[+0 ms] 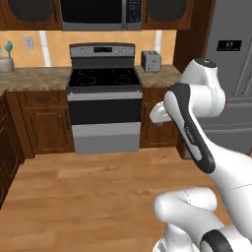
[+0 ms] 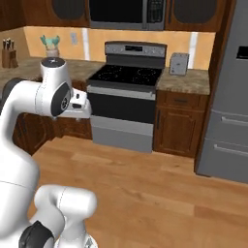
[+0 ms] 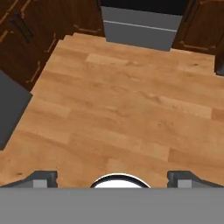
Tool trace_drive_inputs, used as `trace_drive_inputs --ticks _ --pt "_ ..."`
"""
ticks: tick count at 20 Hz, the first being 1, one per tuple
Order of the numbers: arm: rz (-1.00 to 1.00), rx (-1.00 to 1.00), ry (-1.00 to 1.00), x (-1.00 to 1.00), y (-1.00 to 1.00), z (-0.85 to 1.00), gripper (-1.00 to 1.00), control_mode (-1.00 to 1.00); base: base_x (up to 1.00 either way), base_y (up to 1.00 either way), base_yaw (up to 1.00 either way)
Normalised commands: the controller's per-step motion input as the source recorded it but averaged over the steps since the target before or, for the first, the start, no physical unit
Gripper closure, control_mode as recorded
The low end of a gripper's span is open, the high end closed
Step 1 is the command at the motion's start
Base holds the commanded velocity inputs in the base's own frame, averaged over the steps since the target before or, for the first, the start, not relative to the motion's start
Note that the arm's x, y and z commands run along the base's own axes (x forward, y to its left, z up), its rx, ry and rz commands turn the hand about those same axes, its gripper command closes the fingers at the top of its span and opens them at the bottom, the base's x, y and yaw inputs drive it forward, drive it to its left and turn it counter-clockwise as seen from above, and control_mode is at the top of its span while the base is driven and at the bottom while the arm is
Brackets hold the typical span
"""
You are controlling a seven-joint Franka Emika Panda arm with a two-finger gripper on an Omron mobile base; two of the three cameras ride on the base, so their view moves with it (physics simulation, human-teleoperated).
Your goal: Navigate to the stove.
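The stove (image 1: 103, 101) stands straight ahead against the back wall, with a black cooktop (image 1: 103, 77), a knobbed back panel, a black oven door and a silver drawer. From the left base view the stove (image 2: 127, 109) sits slightly left of centre. Across a stretch of wooden floor, the hand view catches its silver drawer (image 3: 140, 28) at the top. My gripper (image 3: 113, 179) hangs above the floor, open, its fingertips (image 3: 41, 178) far apart with nothing between them. The folded arm holds the hand (image 1: 160, 113) well short of the stove.
A microwave (image 1: 101, 15) hangs above the stove. A toaster (image 1: 151, 60) sits on the counter to its right, next to the grey refrigerator (image 1: 231, 74). Wooden cabinets (image 1: 42, 123) flank the stove, and dark cabinets (image 3: 26, 39) line the left. Wooden floor (image 1: 88, 187) lies between.
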Motion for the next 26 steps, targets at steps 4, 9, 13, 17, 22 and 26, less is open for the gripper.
trace_drive_inputs --ticks 4,9,13,17,22,26 --pt "0.00 0.00 0.00 0.00 0.00 0.00 -1.00 1.00 1.00 0.38 -0.08" --pt "0.00 0.00 0.00 0.00 0.00 0.00 -1.00 1.00 1.00 0.20 -0.08" --pt "0.00 0.00 0.00 0.00 0.00 0.00 -1.00 1.00 1.00 0.22 -0.06" --pt "0.00 0.00 0.00 0.00 0.00 0.00 -1.00 1.00 1.00 0.33 -0.05" --pt "0.00 0.00 0.00 0.00 0.00 0.00 -1.00 1.00 1.00 0.59 -0.09" --pt "0.00 0.00 0.00 0.00 0.00 0.00 -1.00 1.00 1.00 0.44 -0.07"
